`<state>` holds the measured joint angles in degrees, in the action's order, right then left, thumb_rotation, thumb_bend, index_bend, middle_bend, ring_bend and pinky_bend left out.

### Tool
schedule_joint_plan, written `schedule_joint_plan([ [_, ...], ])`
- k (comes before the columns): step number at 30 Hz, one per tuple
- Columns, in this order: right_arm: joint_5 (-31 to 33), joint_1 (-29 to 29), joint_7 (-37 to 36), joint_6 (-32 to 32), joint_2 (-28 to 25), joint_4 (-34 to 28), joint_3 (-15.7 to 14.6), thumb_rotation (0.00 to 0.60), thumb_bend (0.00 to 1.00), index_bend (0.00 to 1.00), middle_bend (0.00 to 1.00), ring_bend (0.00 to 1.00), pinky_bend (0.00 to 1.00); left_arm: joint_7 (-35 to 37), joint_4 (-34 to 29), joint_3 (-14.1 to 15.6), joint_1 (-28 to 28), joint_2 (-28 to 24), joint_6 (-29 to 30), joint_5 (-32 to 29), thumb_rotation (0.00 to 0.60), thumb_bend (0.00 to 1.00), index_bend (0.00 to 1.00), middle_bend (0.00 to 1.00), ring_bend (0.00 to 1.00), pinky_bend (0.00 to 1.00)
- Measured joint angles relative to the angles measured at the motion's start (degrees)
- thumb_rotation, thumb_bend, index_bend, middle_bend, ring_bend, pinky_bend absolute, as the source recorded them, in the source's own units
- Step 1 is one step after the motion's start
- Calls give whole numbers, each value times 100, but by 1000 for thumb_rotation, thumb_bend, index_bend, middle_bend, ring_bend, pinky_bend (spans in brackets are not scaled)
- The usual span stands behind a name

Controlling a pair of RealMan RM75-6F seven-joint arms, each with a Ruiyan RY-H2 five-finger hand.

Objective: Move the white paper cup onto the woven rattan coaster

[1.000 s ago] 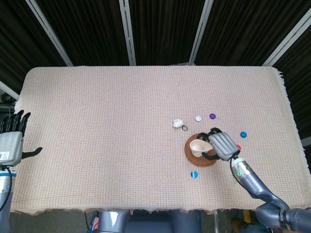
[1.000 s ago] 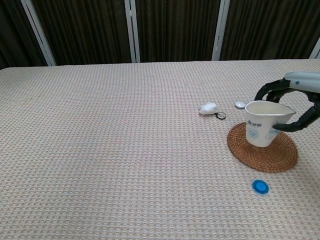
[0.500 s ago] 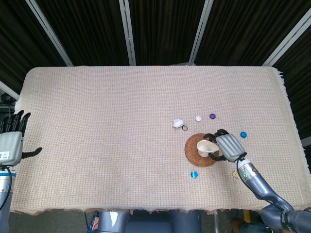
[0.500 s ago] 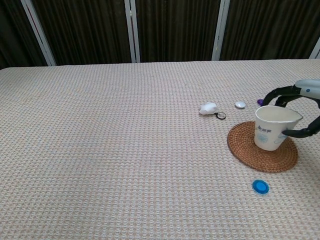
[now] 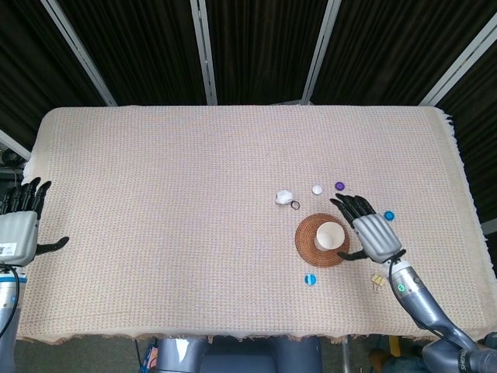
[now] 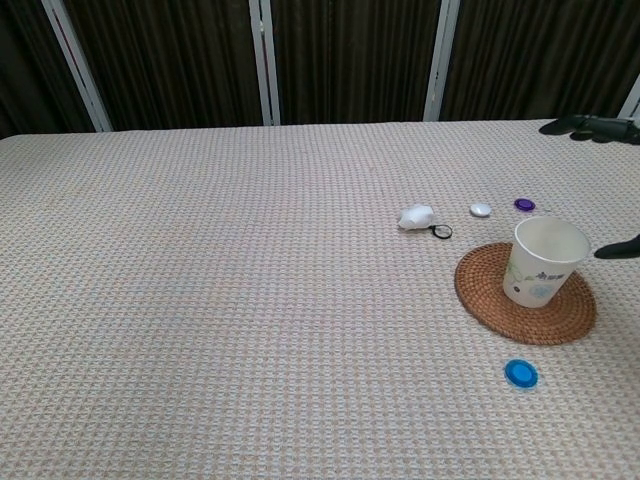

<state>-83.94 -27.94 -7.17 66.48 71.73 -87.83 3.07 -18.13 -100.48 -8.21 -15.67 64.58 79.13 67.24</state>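
Standing upright on the round woven rattan coaster (image 6: 525, 293) at lower right of the frame, the white paper cup (image 6: 544, 261) looked delivered; the right robot hand (image 5: 367, 230) hovered just beside it, fingers spread wide, holding nothing, apparently to clear the cup.
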Motion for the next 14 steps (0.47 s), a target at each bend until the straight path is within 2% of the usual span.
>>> schedule_joint_plan([
  [8,-70,730,681,1096,-435,-844,-80,600,0,0,0,0,0,24,55,92,91,40,248,421,600,0,0,0,0,0],
  [14,-105,1124,1623,1595,-401,-956,-184,600,0,0,0,0,0,165,93,203,199,42,415,767,600,0,0,0,0,0],
])
